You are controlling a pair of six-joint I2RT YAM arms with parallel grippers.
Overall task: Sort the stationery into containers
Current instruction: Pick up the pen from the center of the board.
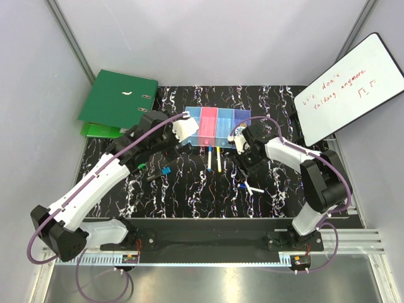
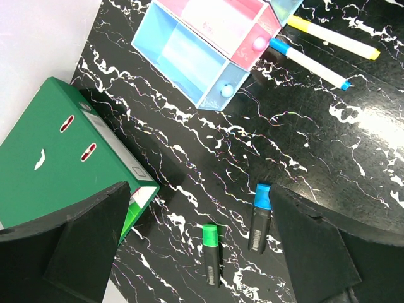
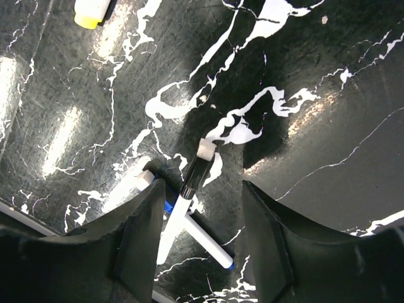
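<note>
The containers [image 1: 218,123], four joined bins in light blue, pink, light blue and violet-blue, stand at mid-table; they also show in the left wrist view [image 2: 189,63]. My left gripper [image 1: 159,148] is open and empty, held high; in the left wrist view [image 2: 199,252] a green-capped marker [image 2: 212,252] and a blue-capped marker [image 2: 259,218] lie on the table below the open jaws. A yellow pen [image 2: 334,39] and a blue-tipped pen [image 2: 309,63] lie before the bins. My right gripper [image 3: 202,246] is open, low over a black-and-white pen [image 3: 194,173] crossed with a blue-and-white pen [image 3: 211,246].
A large green ring binder [image 1: 117,101] lies at the back left, also seen in the left wrist view [image 2: 57,151]. A whiteboard with red writing [image 1: 350,88] leans at the back right. A yellow marker cap [image 3: 91,12] shows at the top of the right wrist view.
</note>
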